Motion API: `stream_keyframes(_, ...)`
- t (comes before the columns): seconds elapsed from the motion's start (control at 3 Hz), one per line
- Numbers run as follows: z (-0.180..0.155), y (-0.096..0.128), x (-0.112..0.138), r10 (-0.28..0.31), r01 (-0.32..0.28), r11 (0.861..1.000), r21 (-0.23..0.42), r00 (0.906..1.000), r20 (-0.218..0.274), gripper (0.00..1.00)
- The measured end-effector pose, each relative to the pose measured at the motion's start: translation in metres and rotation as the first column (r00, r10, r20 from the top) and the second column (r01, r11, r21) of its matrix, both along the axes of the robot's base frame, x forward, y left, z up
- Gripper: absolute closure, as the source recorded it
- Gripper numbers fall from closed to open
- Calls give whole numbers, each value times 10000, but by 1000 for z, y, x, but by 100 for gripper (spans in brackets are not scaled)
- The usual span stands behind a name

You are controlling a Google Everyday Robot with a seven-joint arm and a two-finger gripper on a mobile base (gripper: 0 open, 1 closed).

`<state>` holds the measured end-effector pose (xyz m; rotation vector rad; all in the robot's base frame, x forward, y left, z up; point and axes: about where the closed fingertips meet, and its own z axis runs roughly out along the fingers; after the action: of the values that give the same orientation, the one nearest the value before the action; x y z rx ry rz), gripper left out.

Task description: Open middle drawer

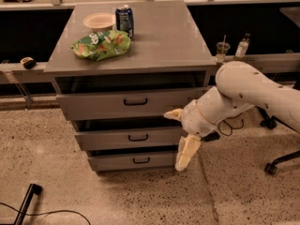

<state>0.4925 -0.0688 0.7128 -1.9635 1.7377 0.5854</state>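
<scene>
The tool (174, 140) hangs spread open at the middle drawer's (105, 140) right end. Its black handle (138, 137) lies at nine o'clock. Best slide left, straddle the bar, close, then pull straight out.

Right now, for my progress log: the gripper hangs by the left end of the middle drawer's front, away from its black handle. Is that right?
Not quite. The camera view shows the gripper by the right end of the middle drawer front, not the left. It is away from the black handle, as you say.
</scene>
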Motion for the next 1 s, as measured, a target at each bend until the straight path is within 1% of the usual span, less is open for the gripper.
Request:
stream_keyframes(0.33, 0, 0, 0, 1, -1, 10000, -3, 10000, 2, 0)
stream_keyframes(0.67, -32, 6, 24, 144, -135, 9992, -377, 9996, 224, 0)
stream_keyframes(1.0, -76, 3, 43, 381, -362, 9992, -163, 9893, 1408, 0)
